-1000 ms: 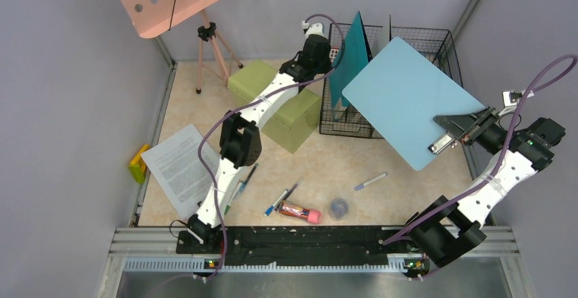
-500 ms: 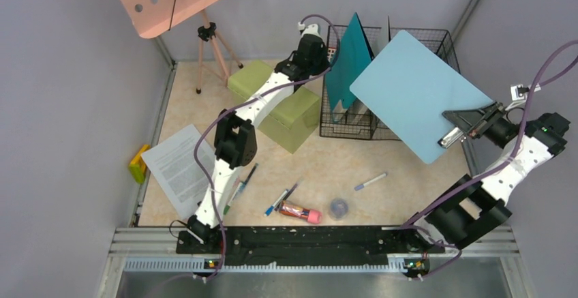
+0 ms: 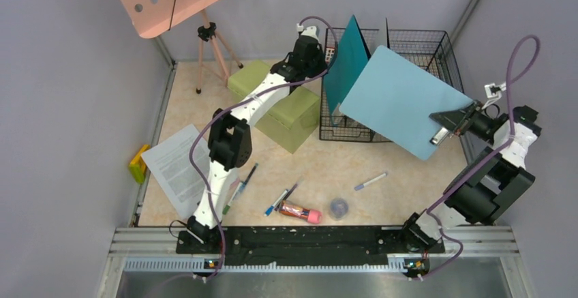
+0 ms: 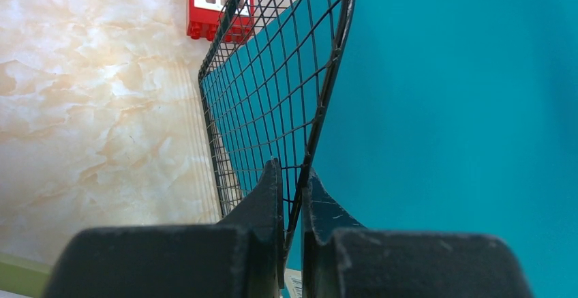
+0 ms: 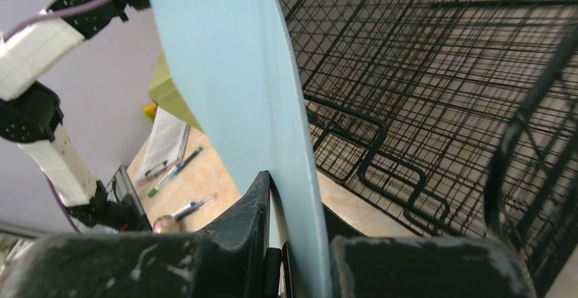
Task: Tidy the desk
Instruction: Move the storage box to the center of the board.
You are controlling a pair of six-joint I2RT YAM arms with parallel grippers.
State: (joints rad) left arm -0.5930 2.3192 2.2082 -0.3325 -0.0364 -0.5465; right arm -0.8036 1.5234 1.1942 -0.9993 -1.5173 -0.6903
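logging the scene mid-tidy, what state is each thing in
left end effector, shut on the wire basket rim
right end effector, shut on the light blue board
light blue board, held in the air, tilted
teal folder, standing on edge in the wire basket
paper sheet, lying flat on the desk

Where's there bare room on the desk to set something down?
Bare desk lies between the tripod, the paper sheet and the green box, and between the wire basket and the blue pen. Crowded: pens at front centre.

blue board [image 3: 399, 100] tilted over the wire basket [image 3: 436, 39], teal folder [image 3: 346, 59] standing inside, pens [image 3: 370, 181] and maybe a glue stick [image 3: 300, 211] nearby
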